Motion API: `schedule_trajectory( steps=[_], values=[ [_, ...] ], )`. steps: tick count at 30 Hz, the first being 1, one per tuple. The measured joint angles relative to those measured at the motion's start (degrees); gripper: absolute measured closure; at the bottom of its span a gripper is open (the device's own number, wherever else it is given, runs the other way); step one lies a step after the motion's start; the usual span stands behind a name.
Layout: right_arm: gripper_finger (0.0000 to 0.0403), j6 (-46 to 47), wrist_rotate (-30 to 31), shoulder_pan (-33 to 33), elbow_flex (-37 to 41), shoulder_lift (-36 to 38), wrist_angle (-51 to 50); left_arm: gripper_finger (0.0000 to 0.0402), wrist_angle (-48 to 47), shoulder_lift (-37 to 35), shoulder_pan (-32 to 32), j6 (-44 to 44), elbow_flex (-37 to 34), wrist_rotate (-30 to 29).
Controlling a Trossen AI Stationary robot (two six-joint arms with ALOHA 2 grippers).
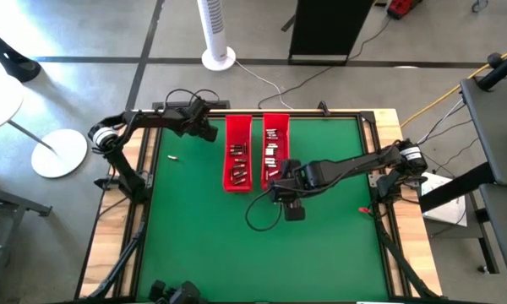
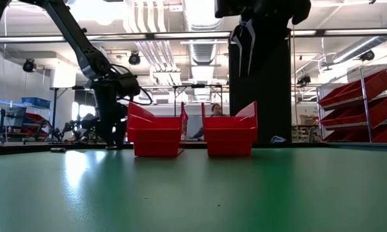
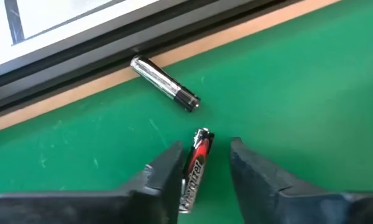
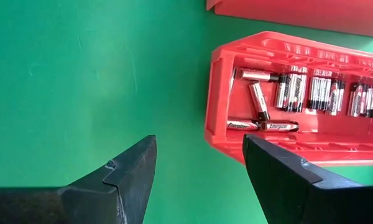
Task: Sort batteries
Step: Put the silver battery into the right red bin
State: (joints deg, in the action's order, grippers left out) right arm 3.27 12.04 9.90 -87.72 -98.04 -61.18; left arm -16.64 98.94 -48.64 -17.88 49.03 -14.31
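Observation:
My left gripper [image 3: 205,144] is low over the green mat at its far edge, just left of the left red tray [image 1: 238,154]. It is open, with a red-and-black battery [image 3: 196,167] lying on the mat between its fingers. A silvery battery [image 3: 165,83] lies beyond it by the mat's edge. Another battery [image 1: 172,158] lies alone on the mat to the left. My right gripper [image 4: 199,168] hangs open and holding nothing, high above the mat beside the near end of the right red tray [image 4: 236,134], which holds several batteries [image 4: 311,92]. My left gripper has one finger [image 3: 166,169] right against the long side of the red-and-black battery [image 3: 189,177]; I cannot tell whether it touches. The other finger stands clear of it. The fingers slant down from above and lie along the battery, which rests flat on the mat.
The two red trays stand side by side at the mat's far middle. A wooden strip and a black frame rail [image 3: 112,46] run just beyond the left gripper. A black cable [image 1: 258,211] loops under the right arm. The near half of the mat [image 1: 237,253] is bare green.

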Motion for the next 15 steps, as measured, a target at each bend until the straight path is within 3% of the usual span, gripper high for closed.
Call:
schedule_trajectory(
  steps=[8, 15],
  values=[
    [0.0170, 1.88, 0.02, 1.52, 0.00, 0.00, -0.76, 0.0385, 1.98, -0.19, 1.97, -0.05, -2.51, -0.57],
    [0.0172, 3.71, 0.21, 4.68, 0.00, 0.02, -1.87, 0.0385, 5.06, -1.70, 5.43, -2.16, -6.27, -3.11]
  ],
)
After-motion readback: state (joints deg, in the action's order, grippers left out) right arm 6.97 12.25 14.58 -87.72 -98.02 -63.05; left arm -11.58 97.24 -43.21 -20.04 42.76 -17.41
